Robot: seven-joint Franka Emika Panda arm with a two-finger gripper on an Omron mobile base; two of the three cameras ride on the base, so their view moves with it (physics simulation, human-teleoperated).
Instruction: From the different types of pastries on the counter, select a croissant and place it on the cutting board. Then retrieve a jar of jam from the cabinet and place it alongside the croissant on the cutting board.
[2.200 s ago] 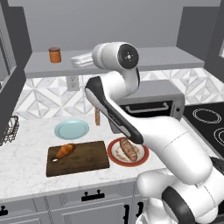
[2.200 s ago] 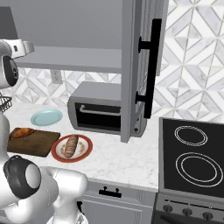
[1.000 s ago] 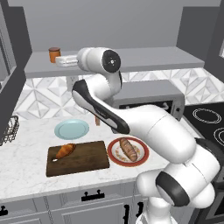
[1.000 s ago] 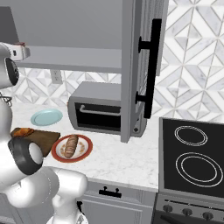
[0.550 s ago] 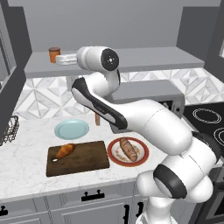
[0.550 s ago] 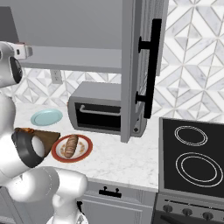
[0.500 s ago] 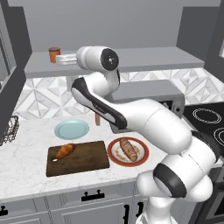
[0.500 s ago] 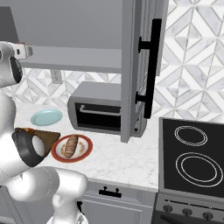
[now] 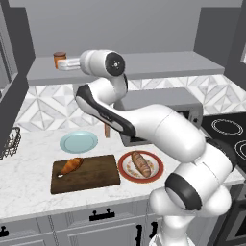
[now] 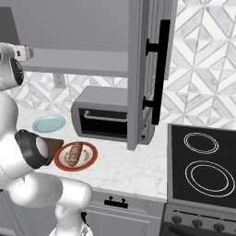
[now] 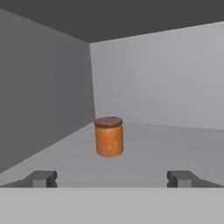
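Reaching into the cabinet (image 9: 144, 67), the end effector (image 11: 111, 178) is spread wide and empty, with the jar of jam (image 11: 108, 136) upright on the shelf at its 12 o'clock, not yet between the fingertips (image 11: 41, 178). Advancing off-centre could let one tip nudge the jar and topple it. The croissant (image 9: 71, 166) already lies on the cutting board (image 9: 91, 177). In the left base view, the end effector's tips are hard to make out beside the jar.
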